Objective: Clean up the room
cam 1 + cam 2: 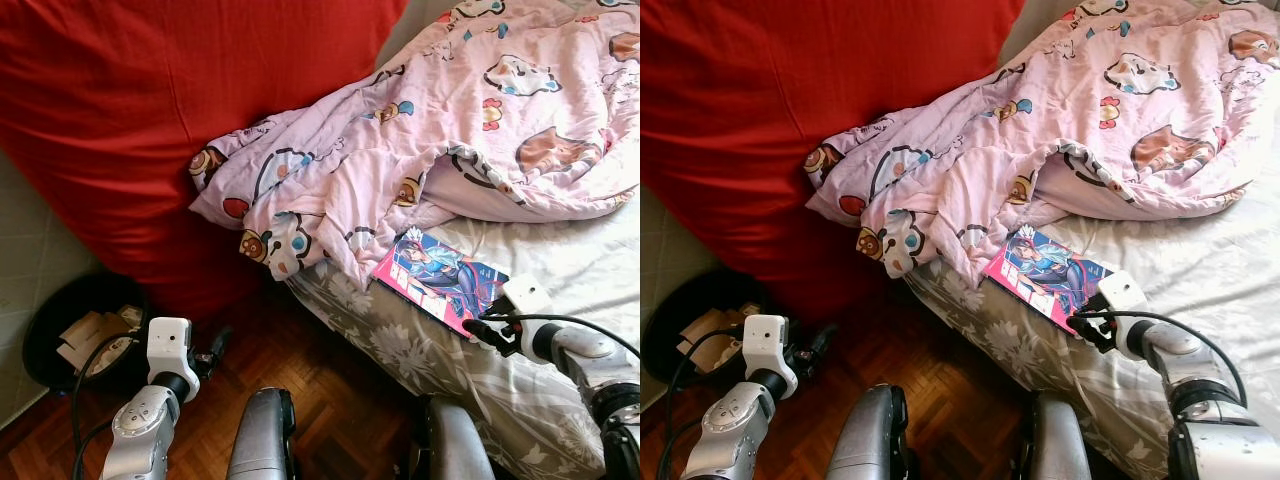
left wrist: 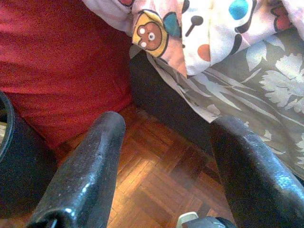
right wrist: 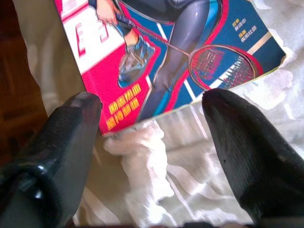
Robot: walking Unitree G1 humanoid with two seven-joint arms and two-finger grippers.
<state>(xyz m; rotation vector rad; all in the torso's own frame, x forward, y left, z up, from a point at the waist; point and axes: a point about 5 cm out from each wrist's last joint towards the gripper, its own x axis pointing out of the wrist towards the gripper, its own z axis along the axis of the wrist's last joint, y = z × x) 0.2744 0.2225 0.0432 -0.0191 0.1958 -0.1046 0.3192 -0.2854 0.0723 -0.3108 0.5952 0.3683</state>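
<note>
the book (image 1: 440, 278) i'm after is a thin paperback with a bright pink-red cover and a drawn figure in blue and dark clothes. it lies flat on the bed (image 1: 580, 260), near the edge, with its far corner just under the fold of the pink cartoon blanket (image 1: 420, 130). my right pincer (image 3: 152, 142) sits at the book's near end, spread wide, one finger on each side of the lower edge and touching nothing i can see. the right wrist view gives me what the head views cannot: the figure holds a racket, yellow lettering runs along the bottom of the cover, and a crumpled ridge of white sheet (image 3: 142, 166) lies between the fingers just short of the book.

my left pincer (image 2: 166, 156) hangs low over the wooden floor (image 1: 330, 370) beside the bed, also spread wide and holding nothing. its wrist view shows the grey flowered bedspread (image 2: 247, 80) hanging down the bed's side, a bear printed on the blanket's corner, and the red beanbag (image 1: 160, 110) resting on the floor. from the head i can see a black bin (image 1: 75, 335) with cardboard scraps in it, near the left arm.
</note>
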